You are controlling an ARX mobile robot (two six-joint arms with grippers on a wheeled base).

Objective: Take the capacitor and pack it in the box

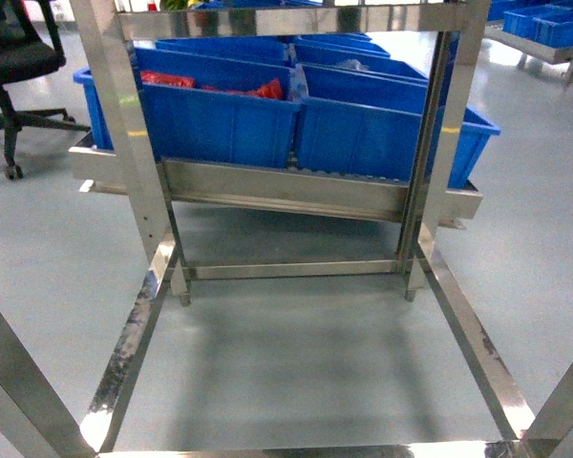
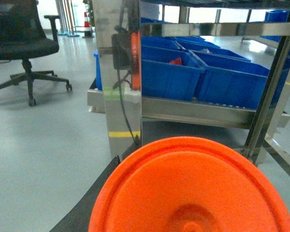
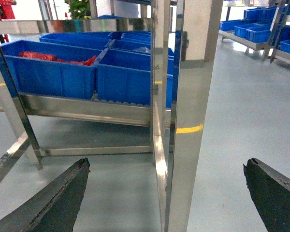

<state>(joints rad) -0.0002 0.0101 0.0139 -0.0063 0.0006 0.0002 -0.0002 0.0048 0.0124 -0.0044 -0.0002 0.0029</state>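
Right gripper (image 3: 166, 163) first: in the right wrist view its two dark fingers (image 3: 53, 203) sit at 7 and 5 o'clock, spread wide apart with nothing held between them. All that shows in the gap is a shiny stainless steel upright post (image 3: 183, 116) and the grey floor.

The left side is harder. A big round orange plastic disc (image 2: 193, 188) with a raised rim fills the 6 o'clock half of the left wrist view, and only a dark sliver of the left gripper (image 2: 94, 198) pokes out at 7 o'clock. I can't tell how far the jaws are spread, but most likely they're holding that disc.

As for the box and the capacitor, I can't pick out either in any view, so I can't place them relative to either set of jaws.

Large blue plastic bins (image 1: 220, 119) sit on the stainless steel rack shelf (image 1: 286, 191) at 12 o'clock in the head view. The bin at 11 o'clock holds a pile of small red parts (image 1: 244, 89) (too blurry to say what they are). A black office chair (image 2: 24, 43) on castors stands at 10 o'clock in the left wrist view, well apart from the rack.
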